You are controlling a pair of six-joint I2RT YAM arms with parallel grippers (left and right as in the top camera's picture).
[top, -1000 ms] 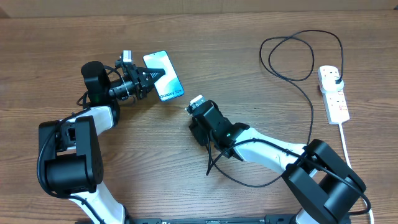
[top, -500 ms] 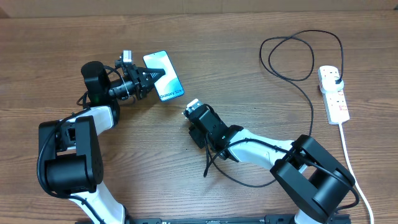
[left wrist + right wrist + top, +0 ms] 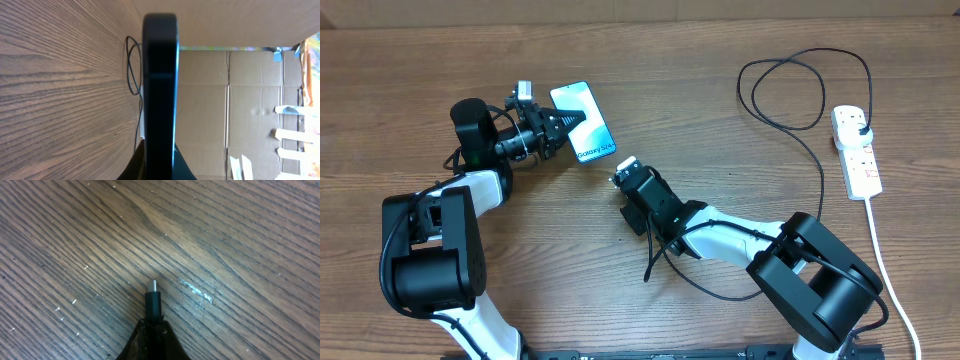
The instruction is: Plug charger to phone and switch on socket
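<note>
- The left gripper [image 3: 563, 122] was clamped on the phone [image 3: 588, 122], its fingers narrow and pinching one long edge of the handset.
- From the fingertips the phone reached away to the right, blue screen up, with the "Galaxy" text at the end nearer the right arm.
- In the left wrist view the phone stood edge-on as a dark slab straight ahead of the fingers. The wooden table [image 3: 720, 40] lay on one side and a cardboard wall [image 3: 250, 100] on the other.
- The phone was held up clear of the wood.
- The right gripper [image 3: 623, 172] was closed tight on the connector tip [image 3: 153, 299] of the charger cable [image 3: 817, 170].
- The small black connector stuck out past the fingertips, with its metal end bare and only wood grain ahead of it.
- The phone's nearer end lay just beyond the right fingertips, close to them but apart.
- Behind the right fingers the cable trailed back under the arm, then ran far off to the side, rising into loose loops.
- Well away from both grippers, the white plug [image 3: 861, 124] sat in the far end of the socket [image 3: 856, 150].
- The socket's white cord [image 3: 886, 260] ran off its near end.
- The state of the socket's switches was too small to tell.
</note>
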